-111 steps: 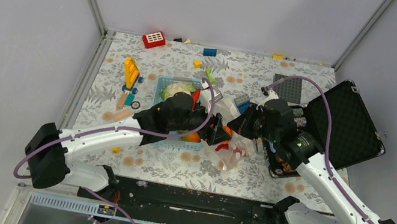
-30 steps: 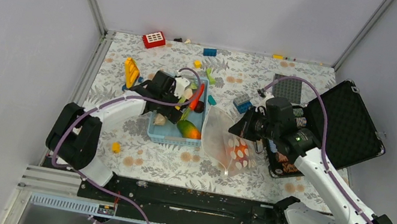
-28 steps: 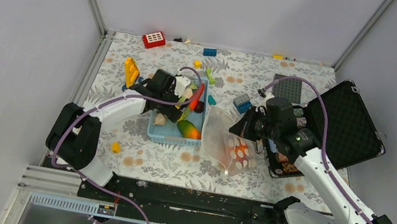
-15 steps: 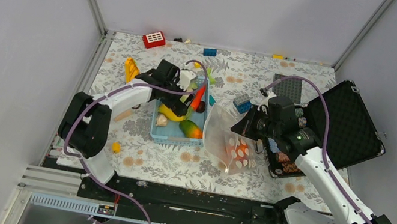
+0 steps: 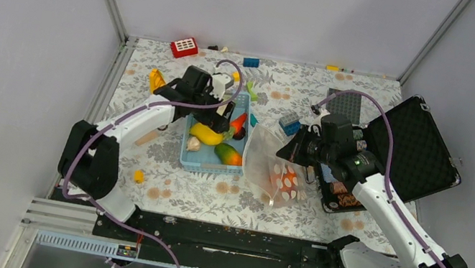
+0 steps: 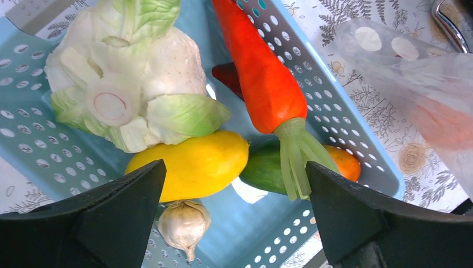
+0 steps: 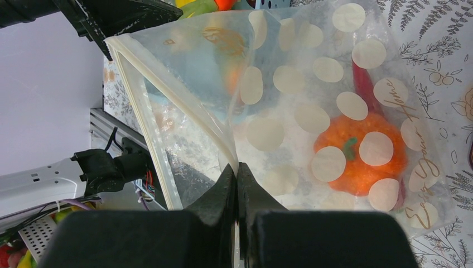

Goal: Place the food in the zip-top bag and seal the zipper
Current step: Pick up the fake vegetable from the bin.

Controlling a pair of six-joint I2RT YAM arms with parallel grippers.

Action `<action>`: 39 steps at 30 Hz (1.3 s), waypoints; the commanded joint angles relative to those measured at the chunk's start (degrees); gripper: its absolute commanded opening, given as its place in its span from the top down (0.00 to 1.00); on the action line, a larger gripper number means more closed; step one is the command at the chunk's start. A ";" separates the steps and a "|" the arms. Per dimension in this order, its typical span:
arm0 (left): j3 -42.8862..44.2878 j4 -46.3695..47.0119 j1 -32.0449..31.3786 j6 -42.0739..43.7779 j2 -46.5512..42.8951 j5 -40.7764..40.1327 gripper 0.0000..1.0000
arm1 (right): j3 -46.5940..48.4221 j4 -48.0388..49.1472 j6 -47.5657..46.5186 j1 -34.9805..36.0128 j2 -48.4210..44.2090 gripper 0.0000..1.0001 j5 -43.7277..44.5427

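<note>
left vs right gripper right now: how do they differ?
Left gripper: fingers wide apart, empty. Right gripper: fingers shut on the mouth edge of the clear polka-dotted zip-top bag. Left hangs over the light-blue perforated plastic basket; right is beside it. Both have black fingers.

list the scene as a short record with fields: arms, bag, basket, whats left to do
left gripper: open, over the blue basket, holding nothing
right gripper: shut on the mouth edge of the zip-top bag
zipper: unsealed, mouth open
in bag: orange piece, red chili
in basket: cauliflower, carrot, yellow piece, green-orange piece, garlic-like piece
left to do: move basket food into bag, then seal
</note>
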 commanded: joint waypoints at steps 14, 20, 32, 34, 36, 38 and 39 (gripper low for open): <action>-8.79 -4.61 -3.14 -14.53 -20.46 -19.89 0.01 | 2.58 0.14 -2.08 -1.29 -0.28 1.00 -1.38; -4.38 -2.19 -3.41 -17.10 -12.87 -10.14 0.01 | 1.91 0.19 -1.93 -1.37 -0.54 1.00 -1.06; 12.66 -5.17 -8.29 -25.30 11.34 -13.93 0.12 | 1.20 0.18 -0.47 -1.50 -2.13 1.00 -0.41; 11.88 -4.88 -8.31 -26.69 12.15 -14.77 0.17 | 1.05 0.23 -0.47 -1.50 -2.45 1.00 -0.20; 11.18 -4.44 -8.47 -27.06 12.54 -14.40 0.25 | 0.83 0.18 -0.52 -1.50 -2.67 1.00 0.18; 10.73 -4.46 -8.99 -27.18 12.82 -15.38 0.29 | 0.71 0.20 -0.46 -1.50 -2.59 1.00 0.38; 10.59 -4.45 -9.21 -27.29 12.88 -15.81 0.31 | 0.70 0.18 -0.40 -1.56 -2.52 1.00 0.29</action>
